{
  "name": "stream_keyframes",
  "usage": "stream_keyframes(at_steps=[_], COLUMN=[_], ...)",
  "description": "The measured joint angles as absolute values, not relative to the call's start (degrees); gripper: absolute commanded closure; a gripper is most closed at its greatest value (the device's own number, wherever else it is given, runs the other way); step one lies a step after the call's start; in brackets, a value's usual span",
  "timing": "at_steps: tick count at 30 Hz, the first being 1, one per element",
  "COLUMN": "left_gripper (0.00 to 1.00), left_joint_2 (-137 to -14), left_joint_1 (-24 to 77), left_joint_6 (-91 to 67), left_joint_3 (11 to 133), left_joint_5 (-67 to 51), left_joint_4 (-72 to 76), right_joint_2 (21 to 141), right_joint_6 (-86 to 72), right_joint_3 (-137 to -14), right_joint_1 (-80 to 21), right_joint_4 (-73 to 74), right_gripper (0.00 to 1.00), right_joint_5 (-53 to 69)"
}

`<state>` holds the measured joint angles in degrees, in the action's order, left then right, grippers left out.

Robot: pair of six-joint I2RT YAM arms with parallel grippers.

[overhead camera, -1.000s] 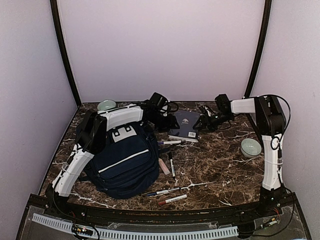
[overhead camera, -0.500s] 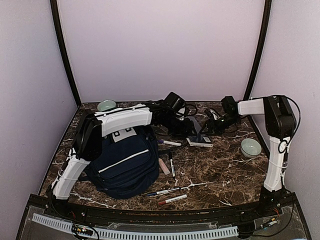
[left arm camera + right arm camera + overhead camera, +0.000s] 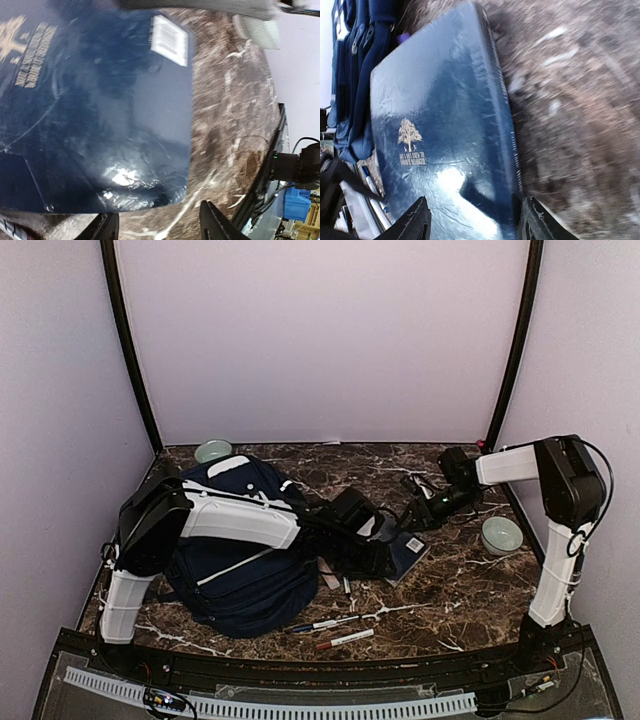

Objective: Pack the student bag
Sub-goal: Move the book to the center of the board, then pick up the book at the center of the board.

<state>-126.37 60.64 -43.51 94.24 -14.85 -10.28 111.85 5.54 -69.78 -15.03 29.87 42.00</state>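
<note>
While you've got both arms reaching over the marble table [image 3: 460, 580], your left claw [image 3: 159, 212] sits with its fingers spread wide and nothing pinched, the navy book [image 3: 445, 100] lying just ahead of its tips. Your right claw [image 3: 476, 202] straddles the book from the opposite side, fingers apart, and honestly I can't tell if it's actually gripping. The student bag [image 3: 250, 590] lies behind the left claw, under that arm.

The left arm [image 3: 240, 522] is lying across the student bag [image 3: 250, 595], barring its top. Markers [image 3: 335, 623] are littering the near table [image 3: 460, 590]; a green bowl [image 3: 502, 535] is crowding the right edge. Bare marble is lying open far-centre.
</note>
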Motion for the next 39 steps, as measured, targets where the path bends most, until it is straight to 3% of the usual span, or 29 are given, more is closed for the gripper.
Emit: stream_keyframes(at_steps=[10, 26, 29, 30, 31, 39], left_gripper=[0.32, 0.32, 0.28, 0.12, 0.09, 0.19], left_joint_2=[-121.21, -119.35, -119.44, -119.48, -119.48, -119.72], left_joint_1=[61.82, 62.85, 62.78, 62.78, 62.81, 62.92], left_joint_6=[-51.62, -70.22, -71.26, -71.83, -72.31, -73.47], left_joint_3=[80.53, 72.82, 72.90, 72.77, 72.12, 66.48], left_joint_5=[-7.84, 8.56, 9.96, 10.20, 10.39, 11.53], left_joint_4=[0.62, 11.22, 12.32, 13.45, 15.42, 28.56], right_joint_2=[110.93, 110.93, 110.93, 110.93, 110.93, 111.09], right_joint_6=[6.90, 7.29, 7.31, 7.38, 7.46, 7.66], right_joint_3=[-65.17, -64.88, -64.86, -64.86, -64.86, -64.86], right_joint_1=[-15.84, -15.84, -15.84, -15.84, -15.84, -15.79], right_joint_4=[28.95, 28.93, 28.91, 28.88, 28.91, 28.86], right_gripper=[0.40, 0.40, 0.40, 0.40, 0.40, 0.41], right_joint_5=[44.66, 45.23, 45.23, 45.23, 45.25, 45.36])
